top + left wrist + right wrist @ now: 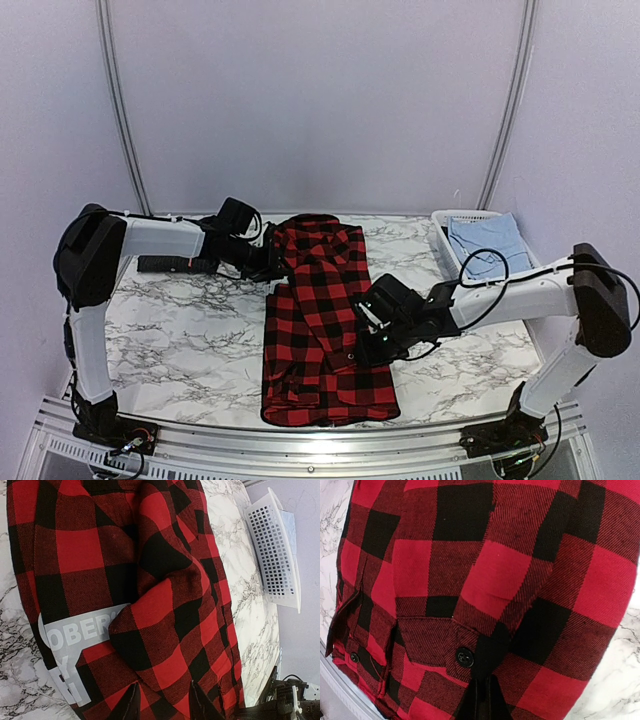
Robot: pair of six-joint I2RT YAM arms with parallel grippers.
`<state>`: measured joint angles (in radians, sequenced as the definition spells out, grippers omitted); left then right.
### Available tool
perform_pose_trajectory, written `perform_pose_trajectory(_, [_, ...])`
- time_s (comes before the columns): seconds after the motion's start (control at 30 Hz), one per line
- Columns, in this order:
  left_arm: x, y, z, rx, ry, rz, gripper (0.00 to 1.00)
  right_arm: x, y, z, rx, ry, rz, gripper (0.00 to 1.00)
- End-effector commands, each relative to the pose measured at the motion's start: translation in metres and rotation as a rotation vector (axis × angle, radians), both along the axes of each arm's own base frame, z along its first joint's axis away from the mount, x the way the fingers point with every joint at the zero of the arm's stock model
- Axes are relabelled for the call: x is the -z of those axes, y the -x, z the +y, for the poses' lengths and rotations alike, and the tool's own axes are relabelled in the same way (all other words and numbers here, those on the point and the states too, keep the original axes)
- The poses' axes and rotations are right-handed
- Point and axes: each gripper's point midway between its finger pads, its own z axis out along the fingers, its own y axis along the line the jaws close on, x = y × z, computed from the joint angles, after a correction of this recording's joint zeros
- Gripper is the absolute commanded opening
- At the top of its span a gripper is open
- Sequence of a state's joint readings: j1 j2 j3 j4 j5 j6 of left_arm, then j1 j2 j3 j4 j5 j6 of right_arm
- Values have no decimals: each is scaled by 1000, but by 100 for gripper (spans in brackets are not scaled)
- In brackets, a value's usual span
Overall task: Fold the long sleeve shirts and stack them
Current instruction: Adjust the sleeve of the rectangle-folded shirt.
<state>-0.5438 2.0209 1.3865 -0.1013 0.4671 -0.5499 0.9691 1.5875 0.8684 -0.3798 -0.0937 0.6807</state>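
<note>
Red-and-black plaid shirt (322,320) lies mid-tabletop, running toward the near edge. Left claw (162,702) sits part-open over its fabric; right claw (485,700) looks pinched shut on a cuff. Uneven pulls could bunch the fold.

A white, grey-veined marble-pattern bench (180,340) carries everything here. A red-and-black buffalo plaid shirt (322,330) lies lengthwise down its middle, reaching from the far edge almost to the near one. At the far right corner sits a white slotted plastic basket (444,248). Far left lies a dark flat strip, too unclear to name.
</note>
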Motion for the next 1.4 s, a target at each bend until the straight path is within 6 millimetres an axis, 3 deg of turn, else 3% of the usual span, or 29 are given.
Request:
perform_pose_trajectory(0.0, [-17,0,1,3,32,-33,35,-26,8,3,-24,4,-20,0])
perform_pose_trajectory(0.23, [-15,0,0,3,43,-26,35,-34,35,-10,-33,26,28,0])
perform_pose_trajectory(0.37, [-14,0,-2,2,56,-20,34,-32,46,-7,-41,21,47,0])
perform_pose_trajectory(0.8, [-17,-1,-11,18,89,-6,26,-25,53,-15,-20,50,55,0])
perform_pose_trajectory(0.87, [-18,0,-15,30,98,-7,24,-28,49,-14,-17,54,33,6])
perform_pose_trajectory(0.97, [-18,3,-23,49,108,-2,20,-42,31,-13,-4,75,-43,28])
perform_pose_trajectory(1.03, [-16,5,-27,56,110,7,19,-55,15,-10,11,74,-97,37])
perform_pose_trajectory(1.2, [-15,8,-39,77,135,21,15,-90,-43,2,72,-9,-244,38])
perform_pose_trajectory(1.37, [-10,-3,-49,67,152,14,13,-104,-106,14,103,-85,-362,36])
